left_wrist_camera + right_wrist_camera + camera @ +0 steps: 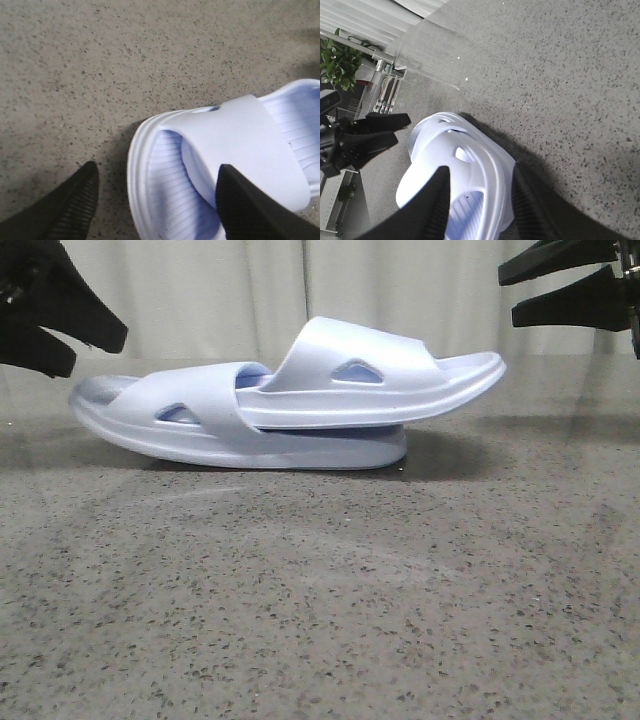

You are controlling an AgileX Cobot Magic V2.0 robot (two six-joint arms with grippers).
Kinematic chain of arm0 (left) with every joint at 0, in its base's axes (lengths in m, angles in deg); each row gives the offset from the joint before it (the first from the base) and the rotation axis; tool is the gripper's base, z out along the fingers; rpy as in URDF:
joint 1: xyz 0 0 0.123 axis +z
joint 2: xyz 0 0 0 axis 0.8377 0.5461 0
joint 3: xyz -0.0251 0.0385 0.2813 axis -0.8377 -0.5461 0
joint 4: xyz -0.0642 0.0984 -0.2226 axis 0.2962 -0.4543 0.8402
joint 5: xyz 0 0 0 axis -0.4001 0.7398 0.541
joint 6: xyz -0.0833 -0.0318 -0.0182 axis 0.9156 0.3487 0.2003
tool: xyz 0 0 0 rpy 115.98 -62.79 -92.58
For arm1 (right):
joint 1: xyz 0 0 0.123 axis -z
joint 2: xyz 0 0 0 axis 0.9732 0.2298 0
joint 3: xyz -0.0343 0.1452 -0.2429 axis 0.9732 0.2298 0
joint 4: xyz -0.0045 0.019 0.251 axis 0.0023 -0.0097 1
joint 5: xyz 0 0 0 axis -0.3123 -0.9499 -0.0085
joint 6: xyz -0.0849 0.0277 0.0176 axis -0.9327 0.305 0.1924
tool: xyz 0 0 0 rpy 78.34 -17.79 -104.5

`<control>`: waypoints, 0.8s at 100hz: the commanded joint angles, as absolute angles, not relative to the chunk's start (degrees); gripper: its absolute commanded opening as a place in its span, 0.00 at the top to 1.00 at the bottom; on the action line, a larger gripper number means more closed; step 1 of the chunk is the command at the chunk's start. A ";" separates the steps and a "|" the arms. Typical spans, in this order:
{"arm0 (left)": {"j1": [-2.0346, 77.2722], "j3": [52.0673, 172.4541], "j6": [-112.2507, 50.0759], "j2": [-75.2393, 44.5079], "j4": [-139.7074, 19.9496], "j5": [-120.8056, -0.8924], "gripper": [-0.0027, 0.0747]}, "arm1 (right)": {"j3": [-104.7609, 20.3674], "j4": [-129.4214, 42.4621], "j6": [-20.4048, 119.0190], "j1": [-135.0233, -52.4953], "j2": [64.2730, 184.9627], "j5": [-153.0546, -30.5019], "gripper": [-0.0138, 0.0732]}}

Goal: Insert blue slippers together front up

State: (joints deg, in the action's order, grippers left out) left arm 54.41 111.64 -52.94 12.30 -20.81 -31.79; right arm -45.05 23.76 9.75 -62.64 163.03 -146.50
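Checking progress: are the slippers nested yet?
Yes: upper slipper is tucked under lower slipper's strap, soles down.

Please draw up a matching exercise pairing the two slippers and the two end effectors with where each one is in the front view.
Things:
1. upper slipper
2. lower slipper
3. left end effector
4. right end effector

Places:
A. lying flat on the table, one end reaching furthest left
B. high at the right edge, open, clear of the slippers
C. one end tucked under the other slipper's strap, the other end overhanging to the right
D. at the left edge, open, above the left end of the pair

Pairs: 1-C, 2-A, 3-D, 4-B
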 commanded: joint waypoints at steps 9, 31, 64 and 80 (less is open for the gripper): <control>57.04 116.49 -52.86 9.14 -19.25 -26.63 0.46 | -46.55 25.23 9.52 -62.19 159.62 -154.26 0.72; 57.33 116.82 -53.46 2.83 -19.25 -30.15 0.95 | -46.55 22.61 9.41 -62.19 154.39 -151.60 0.93; 52.24 112.53 -55.79 -10.12 -19.49 -48.38 0.95 | -37.44 18.34 9.41 -67.39 134.90 -126.69 0.93; 40.90 106.71 -56.07 -14.19 -21.38 -60.74 0.95 | -27.04 14.03 9.41 -78.27 123.50 -105.87 0.93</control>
State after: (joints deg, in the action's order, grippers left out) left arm 46.52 107.86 -55.71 -11.44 -22.01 -52.69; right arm -30.49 14.26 9.84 -73.06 130.14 -116.91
